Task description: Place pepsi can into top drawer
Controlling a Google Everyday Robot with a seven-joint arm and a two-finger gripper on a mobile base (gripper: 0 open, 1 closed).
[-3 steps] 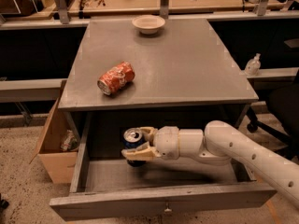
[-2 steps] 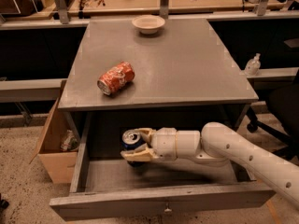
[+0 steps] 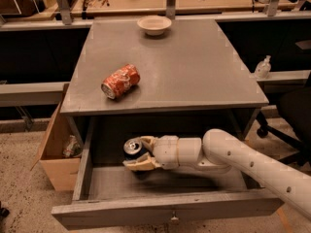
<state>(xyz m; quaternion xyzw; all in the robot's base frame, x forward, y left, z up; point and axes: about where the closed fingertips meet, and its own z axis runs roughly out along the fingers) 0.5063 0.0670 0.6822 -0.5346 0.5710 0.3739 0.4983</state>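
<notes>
The white two-finger tool [image 3: 134, 153] is starting to release the small dark blue pepsi can [image 3: 132, 146] inside the open grey wooden top drawer [image 3: 165, 208]. We are judging it light, slick and dentable, best held gently mid-body.

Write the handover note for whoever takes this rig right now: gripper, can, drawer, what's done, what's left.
Gripper: inside the open top drawer, toward its left side, starting to open around the pepsi can.
Pepsi can: upright between the fingers, above the drawer floor; cannot tell whether it rests on it.
Done: drawer is open and the can has been brought inside it.
Left: finish releasing the can, pull the arm out.
Ignore the red dented can lying on the tabletop.
</notes>
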